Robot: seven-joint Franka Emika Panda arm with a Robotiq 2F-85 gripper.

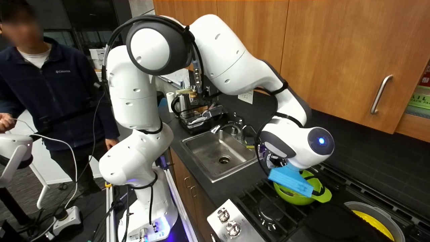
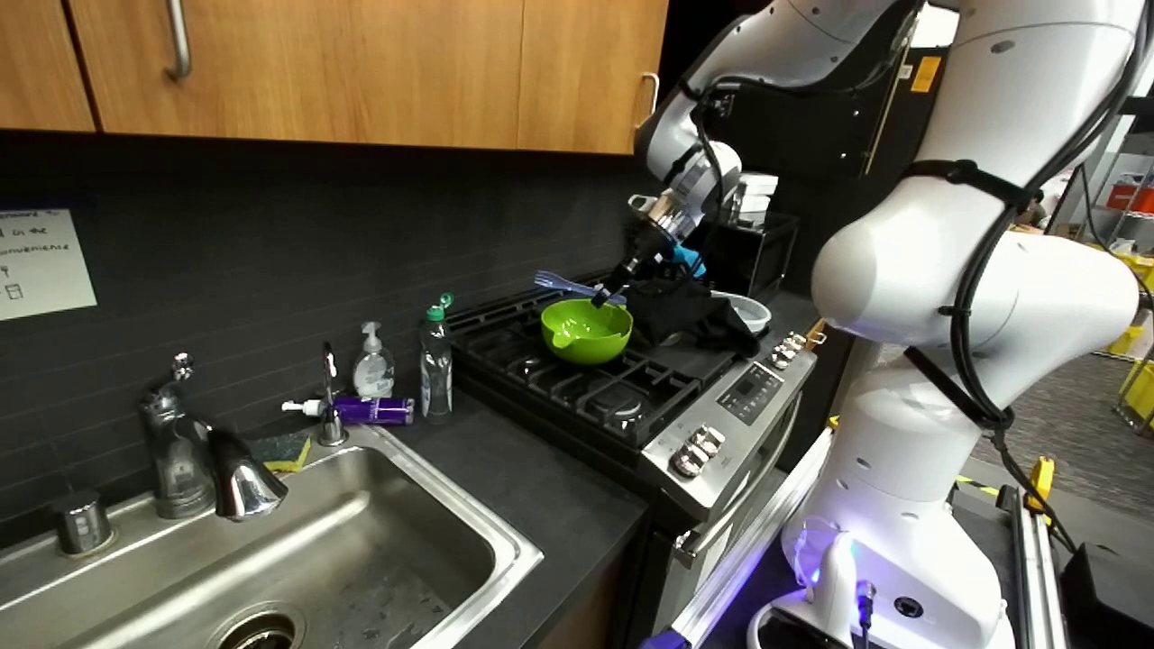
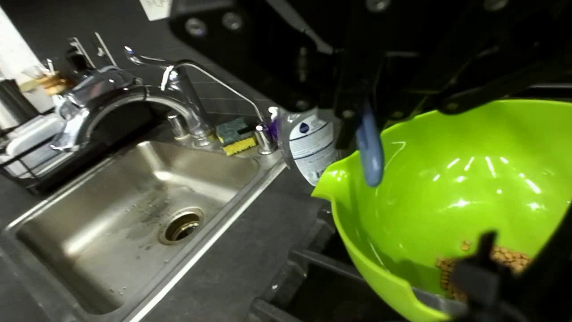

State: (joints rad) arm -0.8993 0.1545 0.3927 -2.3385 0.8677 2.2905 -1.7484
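Our hand [image 2: 603,295] is pinched on the blue fork [image 2: 566,285], above the green bowl [image 2: 586,335]; we reckon that fork's light, stiff, maybe slick, best gripped mid-handle!

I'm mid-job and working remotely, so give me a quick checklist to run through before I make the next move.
1. Blue utensil gripped: ok; the gripper is shut on it.
2. Green bowl seated: ok; it stands upright on the stove.
3. Contents inside: ok; brown pieces lie in the bottom of the bowl.
4. Blue utensil clear of the bowl: cannot tell; its end overlaps the bowl in the wrist view, but depth is unclear.
5. Space beside the bowl: not ok; a black cloth lies close by.
6. Person clear: ok; standing apart from the gripper.
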